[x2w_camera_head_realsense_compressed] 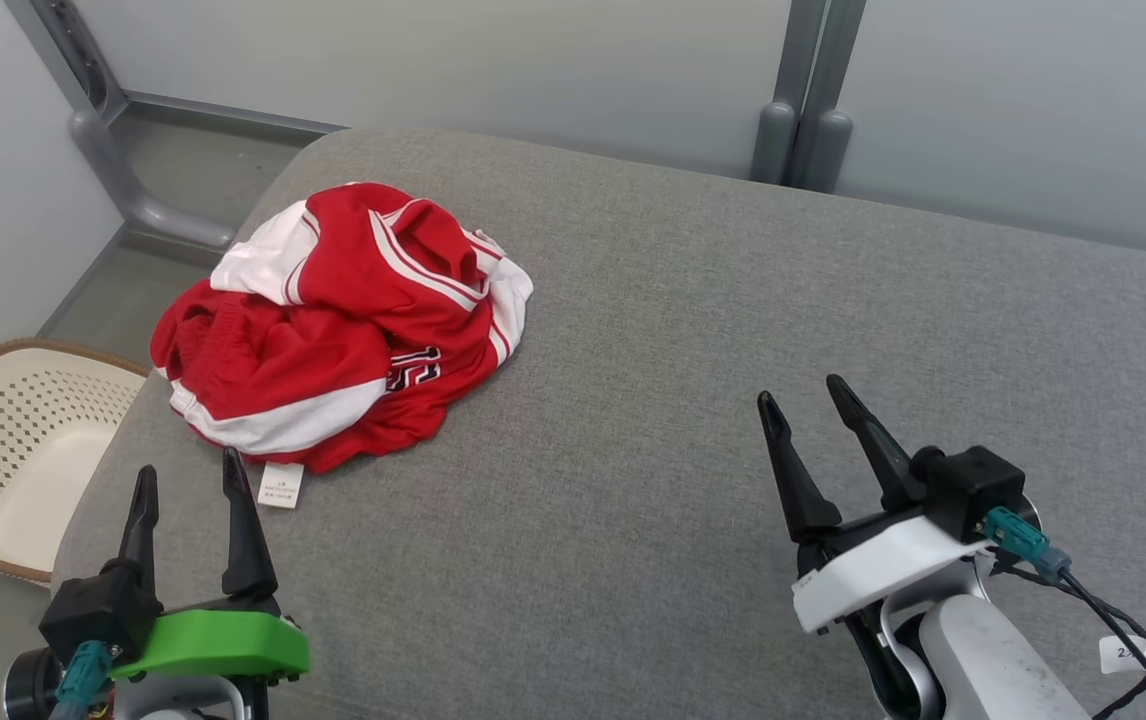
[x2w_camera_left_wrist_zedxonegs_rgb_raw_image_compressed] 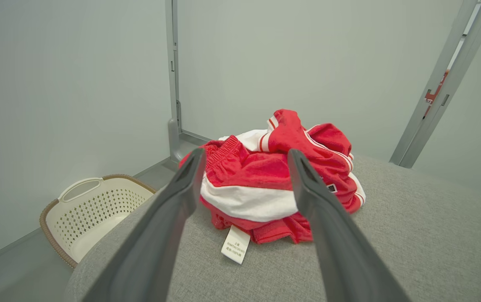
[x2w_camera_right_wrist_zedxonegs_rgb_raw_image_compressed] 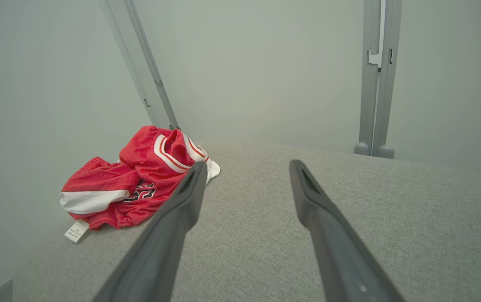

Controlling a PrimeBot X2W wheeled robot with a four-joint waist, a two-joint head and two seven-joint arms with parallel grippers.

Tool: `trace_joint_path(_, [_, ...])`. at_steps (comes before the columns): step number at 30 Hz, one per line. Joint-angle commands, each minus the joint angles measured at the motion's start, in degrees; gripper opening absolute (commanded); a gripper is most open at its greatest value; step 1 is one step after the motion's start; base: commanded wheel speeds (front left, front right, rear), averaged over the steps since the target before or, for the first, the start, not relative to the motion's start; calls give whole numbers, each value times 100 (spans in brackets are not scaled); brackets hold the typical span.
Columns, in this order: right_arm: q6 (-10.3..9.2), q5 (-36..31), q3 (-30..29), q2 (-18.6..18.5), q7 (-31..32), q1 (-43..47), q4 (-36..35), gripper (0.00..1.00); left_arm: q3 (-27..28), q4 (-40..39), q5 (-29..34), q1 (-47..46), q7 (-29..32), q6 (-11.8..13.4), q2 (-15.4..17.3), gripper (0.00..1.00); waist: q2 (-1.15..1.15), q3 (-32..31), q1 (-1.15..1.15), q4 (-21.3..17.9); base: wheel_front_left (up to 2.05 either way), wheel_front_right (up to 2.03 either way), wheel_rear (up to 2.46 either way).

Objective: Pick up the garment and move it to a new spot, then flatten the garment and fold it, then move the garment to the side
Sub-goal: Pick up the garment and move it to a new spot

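1. While the garment (x2w_camera_head_realsense_compressed: pixel 333 320) lies crumpled in a red-and-white heap, it rests on the grey fabric surface (x2w_camera_head_realsense_compressed: pixel 683 350), toward the surface's far left corner.
2. Garment detail: white bands and thin stripes cross the red mesh cloth. Dark numerals show on a fold turned toward the surface's near edge. A white care label (x2w_camera_head_realsense_compressed: pixel 280 485) lies flat on the surface at the near side of the heap.
3. Left tool (x2w_camera_head_realsense_compressed: pixel 188 462): positioned over the surface's near left corner. Its two dark fingers are spread with nothing between them. The fingertips point at the heap and stand near the label, apart from the cloth.
4. Right tool (x2w_camera_head_realsense_compressed: pixel 800 390): positioned over the near right part of the surface. Its fingers are spread and empty, and it is well apart from the garment.
5. Basket (x2w_camera_head_realsense_compressed: pixel 33 420): cream, perforated, with a brown rim. It stands on the floor beside the surface's left edge, lower than the surface top.
6. Grey posts (x2w_camera_head_realsense_compressed: pixel 801 130): upright against the pale wall beyond the surface's far edge.
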Motion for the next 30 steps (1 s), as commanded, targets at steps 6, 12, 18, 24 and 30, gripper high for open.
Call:
trace_joint_path(6, [3,63,53,-58,-19,-78,-21,100,89,9,-99,-44,-2,-67,30,100,0,91,0,-91,0,0,0])
trace_joint_path(12, [3,132,125,-80,-19,-131,-33,100,199,151,-215,-197,-2,-168,51,100,0,164,0,-303,0,0,0])
trace_joint_path(18, [3,164,159,-90,-19,-194,-76,100,276,296,-346,-461,165,-249,197,100,0,257,0,-525,0,0,0])
trace_joint_path(24, [3,188,212,-123,-19,-268,-141,100,516,450,-568,-814,835,-153,547,100,0,426,0,-756,0,0,0])
trace_joint_path(30, [3,200,262,-208,-19,-410,-194,100,702,967,-810,-1417,1503,-314,1048,100,0,697,0,-913,0,0,0])
